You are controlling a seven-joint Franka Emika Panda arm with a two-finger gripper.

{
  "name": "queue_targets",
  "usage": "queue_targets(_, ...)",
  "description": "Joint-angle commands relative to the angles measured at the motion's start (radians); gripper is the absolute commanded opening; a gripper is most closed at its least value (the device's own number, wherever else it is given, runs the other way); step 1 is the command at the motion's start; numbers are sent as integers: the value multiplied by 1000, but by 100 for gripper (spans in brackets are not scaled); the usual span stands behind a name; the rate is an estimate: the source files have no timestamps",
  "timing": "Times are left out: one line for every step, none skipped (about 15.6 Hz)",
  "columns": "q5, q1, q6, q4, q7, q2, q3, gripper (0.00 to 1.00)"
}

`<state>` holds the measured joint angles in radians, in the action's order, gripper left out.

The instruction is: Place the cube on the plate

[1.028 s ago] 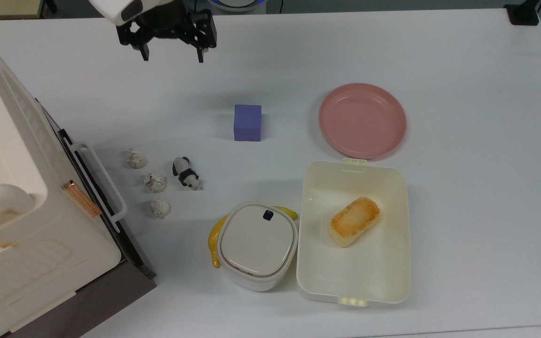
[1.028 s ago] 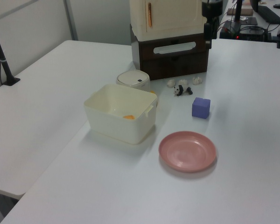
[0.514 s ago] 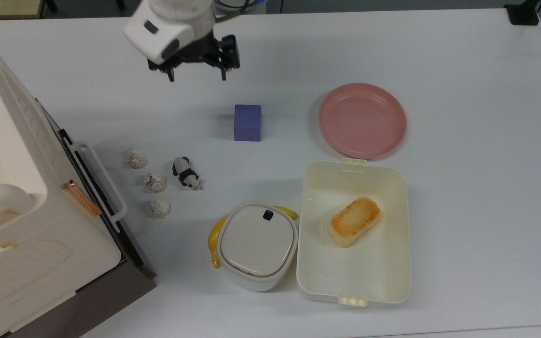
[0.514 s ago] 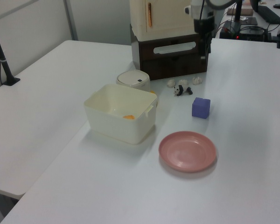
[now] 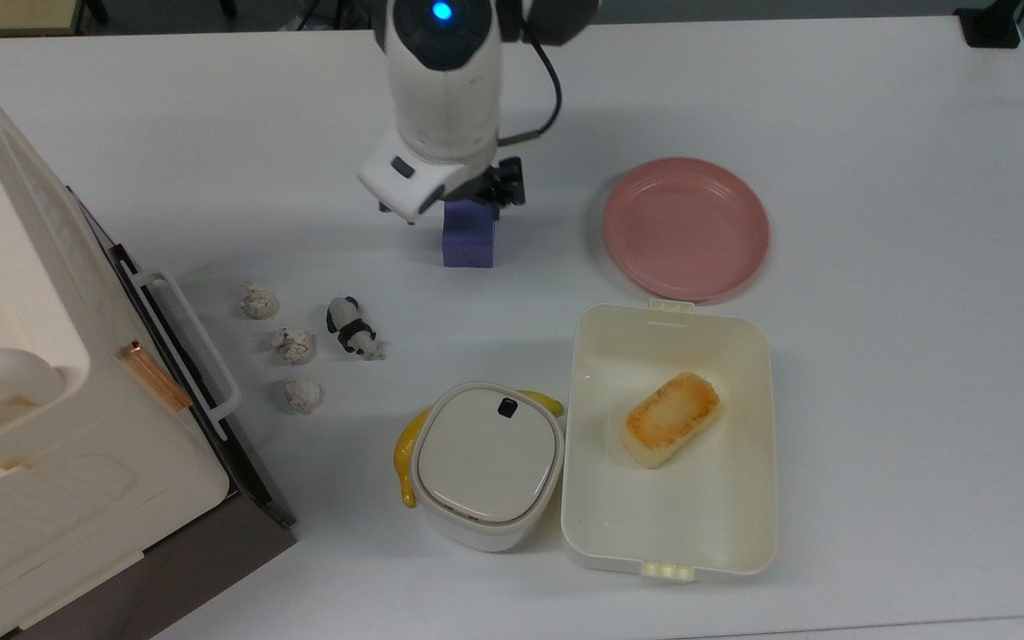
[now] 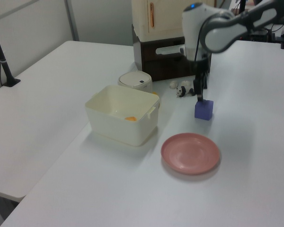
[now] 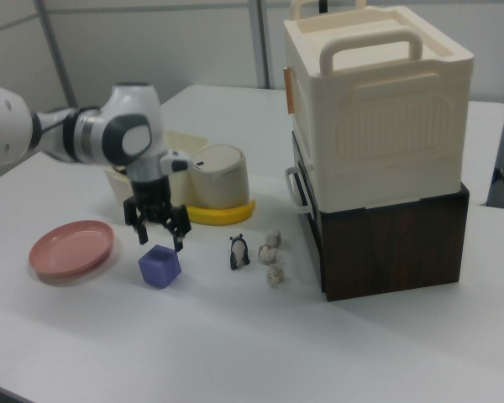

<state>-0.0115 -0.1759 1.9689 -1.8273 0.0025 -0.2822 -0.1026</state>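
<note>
Standing on the white counter (image 5: 876, 400), largest first: a cream storage box (image 7: 378, 117) atop a dark cabinet (image 7: 395, 243), an open lunch box (image 5: 670, 533), the pink plate (image 5: 686, 228). Hovering directly above the blue-purple cube (image 7: 160, 267), with jaws spread wide and empty: the gripper (image 7: 158, 232). Resting on the counter, well apart from the plate, toward the top view's left: the cube.

No readable text, labels, brands, numbers or signs on anything.
</note>
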Motion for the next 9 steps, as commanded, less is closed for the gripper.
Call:
queue_targets(5, -34, 149, -98, 106, -9, 1, 100)
queue_targets(5, -34, 153, -99, 108, -15, 6, 100)
queue_targets(5, -34, 153, -99, 108, -24, 8, 100)
queue_targets(4, -33, 151, -99, 106, -26, 8, 84)
queue_targets(4, -33, 145, -98, 99, -23, 9, 63)
queue_targets(4, -30, 134, -93, 94, -18, 9, 37)
queue_targets(5, -30, 95, -84, 94, -14, 9, 20)
queue_targets(11, -33, 40, -63, 94, -5, 14, 10)
queue_targets(18, -33, -14, -43, 106, 6, 30, 7)
